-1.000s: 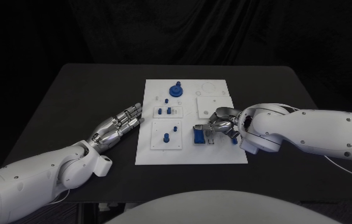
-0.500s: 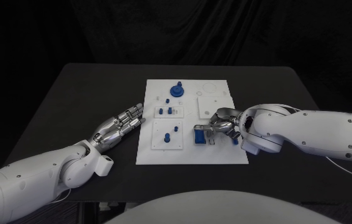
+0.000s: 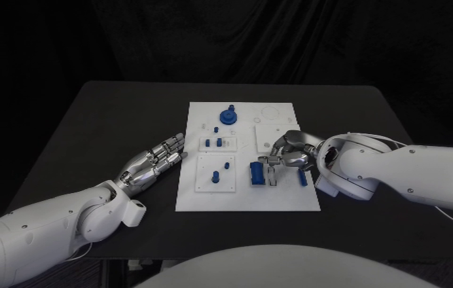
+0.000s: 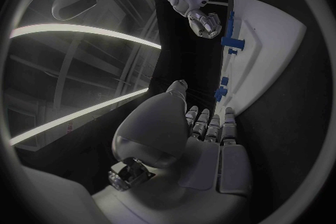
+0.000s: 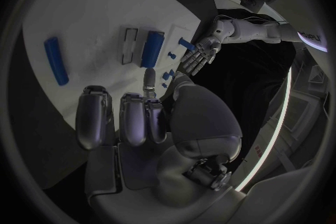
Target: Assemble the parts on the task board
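Right robot hand (image 3: 286,152) empty, fingers nearly closed, above task board (image 3: 283,196) beside blue block (image 3: 256,173).

— What lies under everything here?
— A black table (image 3: 113,118), matte and dark, with rounded far corners. Its near edge runs across the lower part of the head view.
— And behind it?
— A black curtain (image 3: 226,26) hangs across the whole background, falling in soft vertical folds down to the table's far edge.
— Does the table turn up anywhere else?
— Yes, the left wrist view catches a dark stretch of it (image 4: 294,123), and the right wrist view shows a strip (image 5: 28,140) as well.
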Controlling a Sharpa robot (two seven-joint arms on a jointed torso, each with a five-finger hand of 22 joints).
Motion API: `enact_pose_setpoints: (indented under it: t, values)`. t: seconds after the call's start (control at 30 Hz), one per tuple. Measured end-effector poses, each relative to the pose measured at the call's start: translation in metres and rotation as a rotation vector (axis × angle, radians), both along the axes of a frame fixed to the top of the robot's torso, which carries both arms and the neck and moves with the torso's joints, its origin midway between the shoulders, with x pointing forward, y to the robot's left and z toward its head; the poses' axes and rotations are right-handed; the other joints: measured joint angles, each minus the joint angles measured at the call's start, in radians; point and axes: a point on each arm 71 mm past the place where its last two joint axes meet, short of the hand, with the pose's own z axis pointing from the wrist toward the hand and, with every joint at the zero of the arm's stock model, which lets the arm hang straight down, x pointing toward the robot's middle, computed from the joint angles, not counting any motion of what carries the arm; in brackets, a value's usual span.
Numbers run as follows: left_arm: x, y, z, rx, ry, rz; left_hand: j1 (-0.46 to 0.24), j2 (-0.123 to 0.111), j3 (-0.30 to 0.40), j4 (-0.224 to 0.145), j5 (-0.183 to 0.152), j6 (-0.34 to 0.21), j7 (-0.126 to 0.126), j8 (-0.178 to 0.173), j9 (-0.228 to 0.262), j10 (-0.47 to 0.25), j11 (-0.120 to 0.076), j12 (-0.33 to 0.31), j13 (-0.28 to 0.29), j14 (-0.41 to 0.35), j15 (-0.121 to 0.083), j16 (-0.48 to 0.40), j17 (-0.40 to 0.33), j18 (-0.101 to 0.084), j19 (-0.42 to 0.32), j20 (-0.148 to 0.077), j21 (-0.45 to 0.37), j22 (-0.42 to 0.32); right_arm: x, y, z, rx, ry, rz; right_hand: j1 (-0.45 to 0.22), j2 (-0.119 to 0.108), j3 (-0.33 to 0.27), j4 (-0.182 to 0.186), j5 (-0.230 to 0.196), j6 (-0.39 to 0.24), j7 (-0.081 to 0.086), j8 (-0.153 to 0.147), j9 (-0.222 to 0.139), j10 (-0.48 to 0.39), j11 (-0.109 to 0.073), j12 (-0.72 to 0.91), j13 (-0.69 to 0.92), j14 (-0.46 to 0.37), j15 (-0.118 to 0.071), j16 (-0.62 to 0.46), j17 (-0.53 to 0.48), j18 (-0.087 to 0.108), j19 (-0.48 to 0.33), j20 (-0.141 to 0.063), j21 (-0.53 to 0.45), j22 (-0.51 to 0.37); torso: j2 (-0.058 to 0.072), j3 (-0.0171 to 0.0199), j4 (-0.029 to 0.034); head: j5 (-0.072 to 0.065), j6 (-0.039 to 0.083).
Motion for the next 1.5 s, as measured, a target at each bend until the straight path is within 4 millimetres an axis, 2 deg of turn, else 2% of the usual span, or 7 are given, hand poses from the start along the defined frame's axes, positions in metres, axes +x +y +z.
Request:
enact_pose_setpoints:
  t: [0.17,0.37,0.43,0.73,1.1,1.37,1.5]
  values:
    - [0.000,0.000,0.000,-0.001,0.000,0.000,-0.002,-0.002,0.000,0.000,0.000,0.000,0.000,0.000,0.000,-0.001,-0.001,0.000,0.000,0.000,0.000,0.000,0.000,0.000,0.000,0.000,0.000,0.000,0.007,-0.016,0.026,-0.033,-0.064,-0.021,0.000,0.000,-0.011,0.003,0.063,-0.008,-0.003,0.001,0.000,0.000,0.000,0.000,0.000,0.000,0.000,0.000,0.000,0.000,0.000,0.000,0.000,0.000,0.000,0.0003,-0.0001,-0.009,0.000]
    - [-0.001,0.000,0.000,-0.001,0.001,0.000,-0.004,-0.004,0.000,0.000,0.006,0.000,0.000,0.000,0.000,-0.003,-0.003,0.000,0.000,0.000,0.000,0.000,0.000,0.000,0.000,0.000,0.000,0.000,0.006,-0.034,0.033,-0.148,-0.059,-0.037,0.000,0.000,-0.018,0.001,0.136,-0.009,-0.002,0.007,0.000,0.000,0.000,0.000,0.000,0.000,0.000,0.004,0.000,0.000,0.000,0.000,0.008,0.000,0.000,0.0009,-0.0004,-0.025,0.000]
    - [-0.001,0.000,0.000,-0.002,0.001,-0.001,-0.004,-0.004,0.000,0.000,0.010,0.000,0.000,0.000,0.000,-0.003,-0.003,0.000,0.000,0.000,0.000,0.000,0.000,0.000,0.000,0.000,0.000,0.000,0.005,-0.039,0.031,-0.207,-0.054,-0.035,0.000,0.000,-0.024,0.007,0.138,-0.002,-0.009,0.014,0.000,-0.004,-0.004,0.000,0.000,0.000,0.000,0.004,0.000,0.000,0.000,0.000,0.008,0.000,0.000,0.0008,-0.0004,-0.029,0.000]
    - [-0.001,0.000,0.000,-0.001,0.001,0.000,-0.004,-0.004,0.000,0.000,0.012,0.000,0.000,0.000,0.000,-0.003,-0.003,0.000,0.000,0.000,0.000,0.000,0.000,0.000,0.000,0.000,0.000,0.000,-0.008,-0.047,0.010,-0.406,-0.035,0.000,-0.008,0.008,-0.037,0.004,0.119,0.009,-0.012,0.014,0.000,-0.004,-0.004,0.000,0.000,0.000,0.000,0.004,0.000,0.000,0.000,0.000,0.008,0.000,0.000,-0.0032,0.0002,-0.049,0.000]
    - [-0.001,0.000,0.000,-0.002,0.000,0.000,-0.004,-0.004,0.000,0.000,0.012,0.000,0.000,0.000,0.000,-0.003,-0.003,0.000,0.000,0.000,0.000,0.000,0.001,0.000,0.002,-0.002,0.001,-0.001,-0.016,-0.047,-0.003,-0.496,-0.022,0.033,-0.008,0.008,-0.037,0.004,0.119,0.018,-0.014,0.018,0.003,-0.003,-0.011,0.000,0.000,0.000,-0.007,0.008,0.000,0.000,0.000,0.000,0.013,0.000,0.001,-0.0004,0.0014,-0.072,0.000]
    - [-0.001,0.000,0.000,-0.003,0.000,-0.001,-0.004,-0.004,0.000,0.000,0.012,0.000,0.000,0.000,0.000,-0.003,-0.003,0.000,0.000,0.000,0.000,0.000,0.001,0.000,0.002,-0.002,0.001,0.000,-0.019,-0.046,-0.010,-0.528,-0.007,0.050,-0.013,0.012,-0.040,0.007,0.119,0.018,-0.014,0.018,0.002,-0.003,-0.011,0.000,0.000,0.000,-0.007,0.008,0.000,0.000,0.000,0.000,0.017,0.000,0.002,0.0009,0.0014,-0.079,0.000]
    - [0.000,0.000,0.000,-0.003,-0.001,0.000,-0.004,-0.004,0.000,0.000,0.012,0.000,0.000,0.000,0.000,-0.003,-0.003,0.000,0.000,0.000,0.000,0.000,0.001,0.000,0.002,-0.002,0.001,0.000,-0.020,-0.044,-0.014,-0.538,0.003,0.059,-0.018,0.017,-0.043,0.004,0.114,0.015,-0.011,-0.004,-0.008,-0.003,-0.011,0.000,0.000,0.000,-0.007,0.008,0.000,0.000,0.000,0.000,0.017,0.000,0.003,0.0000,0.0010,-0.077,0.000]
